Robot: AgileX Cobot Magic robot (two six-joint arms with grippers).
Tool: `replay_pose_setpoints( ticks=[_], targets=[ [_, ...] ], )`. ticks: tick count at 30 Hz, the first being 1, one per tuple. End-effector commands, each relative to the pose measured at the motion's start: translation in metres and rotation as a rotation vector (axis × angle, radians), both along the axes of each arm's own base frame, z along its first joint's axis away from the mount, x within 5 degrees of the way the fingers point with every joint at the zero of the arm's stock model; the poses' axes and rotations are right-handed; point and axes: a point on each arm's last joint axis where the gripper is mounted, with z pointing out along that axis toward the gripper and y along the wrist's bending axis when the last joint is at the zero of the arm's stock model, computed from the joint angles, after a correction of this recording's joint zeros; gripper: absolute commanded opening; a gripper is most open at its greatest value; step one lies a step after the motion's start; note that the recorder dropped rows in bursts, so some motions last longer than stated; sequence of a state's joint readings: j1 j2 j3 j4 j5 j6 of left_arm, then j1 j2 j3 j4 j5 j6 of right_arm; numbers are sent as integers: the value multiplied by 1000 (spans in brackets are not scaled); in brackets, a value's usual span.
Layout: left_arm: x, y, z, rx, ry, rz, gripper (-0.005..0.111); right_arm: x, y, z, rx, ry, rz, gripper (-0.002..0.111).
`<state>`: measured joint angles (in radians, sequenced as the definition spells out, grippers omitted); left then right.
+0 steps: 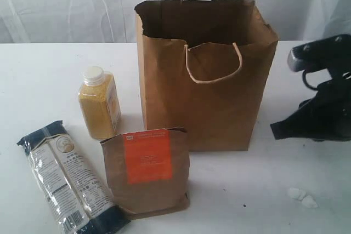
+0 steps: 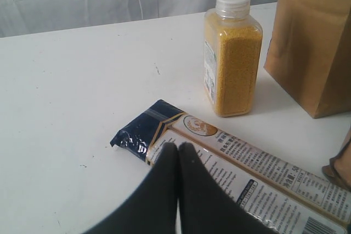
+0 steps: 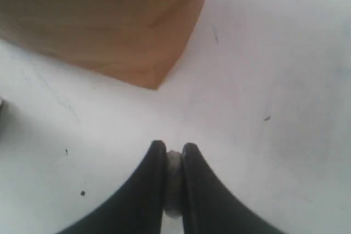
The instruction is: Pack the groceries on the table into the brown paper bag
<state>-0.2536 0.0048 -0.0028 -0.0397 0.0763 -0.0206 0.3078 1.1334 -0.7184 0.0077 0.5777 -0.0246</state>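
Three groceries lie out on the counter [image 1: 44, 80], so by my reckoning the packing is about half done at best. The bottle [image 1: 100, 105] stands just left of the bag [image 1: 203, 80], the pouch [image 1: 147, 171] stands propped in front of the bag, and the noodle packet [image 1: 68, 182] lies flat at the near left. The can, the jar and the small packet are nowhere in sight. They may be inside the bag, but its inside is dark and I cannot see in. The bag itself stands upright and open at mid-counter. A couple of white bits [image 1: 301, 197] lie near the front right. The left claw [image 2: 178, 149] is clenched empty and hovers well above the counter, short of the noodle packet, pointing toward the bottle. The right arm [image 1: 323, 102] hangs low beside the bag's right side. The right claw [image 3: 174, 149] faces down at bare counter near a bottom corner of the bag. It is pinched almost tight, with a small pale lump in the gap, and I cannot tell whether that is something gripped or part of the claw.
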Motion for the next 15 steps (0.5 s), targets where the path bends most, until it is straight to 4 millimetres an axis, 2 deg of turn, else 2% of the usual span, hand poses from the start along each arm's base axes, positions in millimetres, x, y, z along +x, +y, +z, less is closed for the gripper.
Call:
replay_pose_setpoints(
  ticks=[1, 3, 6, 8, 11, 15],
  targets=[
    [0, 0, -1, -6, -1, -4, 0, -10, -6, 46, 35, -132, -10, 2],
    [0, 0, -1, -6, -1, -4, 0, -12, -6, 71, 56, -197, -10, 2],
    [0, 0, -1, -6, -1, -4, 0, -10, -5, 122, 111, -336, -11, 2],
    [0, 0, -1, -6, -1, -4, 0, -4, 3, 141, 135, -380, 21, 2],
    [0, 0, -1, -6, -1, -4, 0, 13, 25, 153, 143, -387, 96, 2],
    [0, 0, -1, -6, -1, -4, 0, 49, 54, 136, 110, -311, 148, 2]
  ],
)
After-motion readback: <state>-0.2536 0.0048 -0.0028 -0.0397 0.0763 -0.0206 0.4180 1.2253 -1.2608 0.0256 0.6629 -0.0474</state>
